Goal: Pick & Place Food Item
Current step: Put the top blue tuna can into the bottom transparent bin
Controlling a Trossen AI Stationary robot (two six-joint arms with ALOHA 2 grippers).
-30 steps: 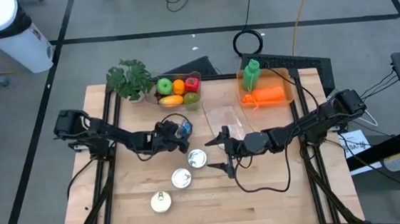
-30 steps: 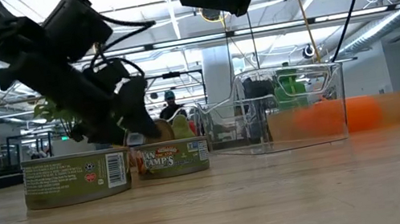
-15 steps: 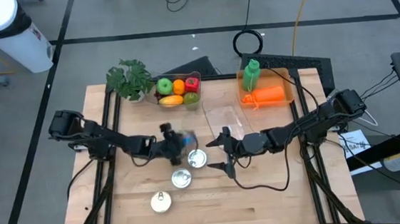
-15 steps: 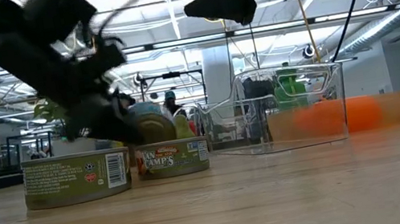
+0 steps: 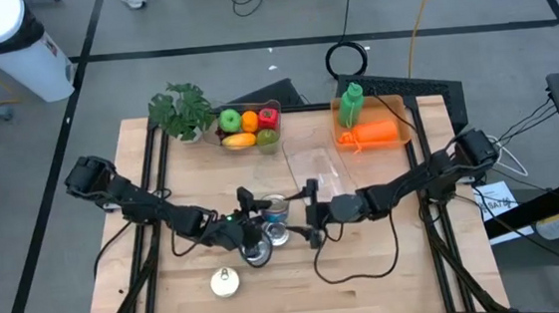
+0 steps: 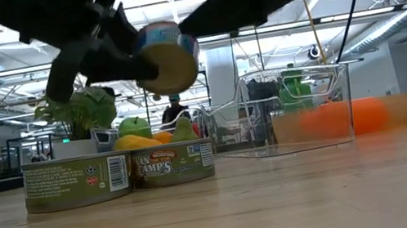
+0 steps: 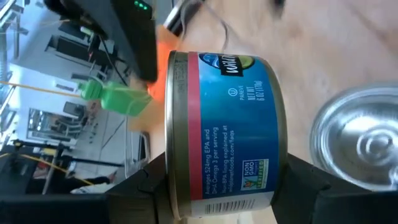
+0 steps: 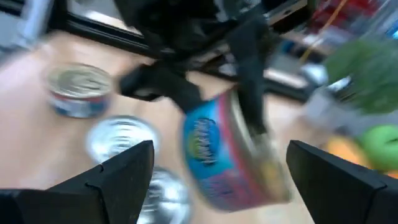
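Left wrist view shows the left gripper (image 7: 224, 186) clamped half-closed on the blue-and-red labelled round tin can (image 7: 221, 134), aloft above two table cans, so hold it level while the wide-open, empty right gripper (image 5: 311, 214) closes squarely around it.

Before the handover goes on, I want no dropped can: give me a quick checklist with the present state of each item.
1. Left gripper jaws clamp the blue-labelled can: ok.
2. Can lifted clear of the table: ok, it hangs above the two cans standing there.
3. Right gripper jaws open: ok.
4. Right gripper facing the can: ok, the can sits between its fingers' line of view.
5. Clear container unobstructed: ok.
6. Can's contents sealed: cannot tell.
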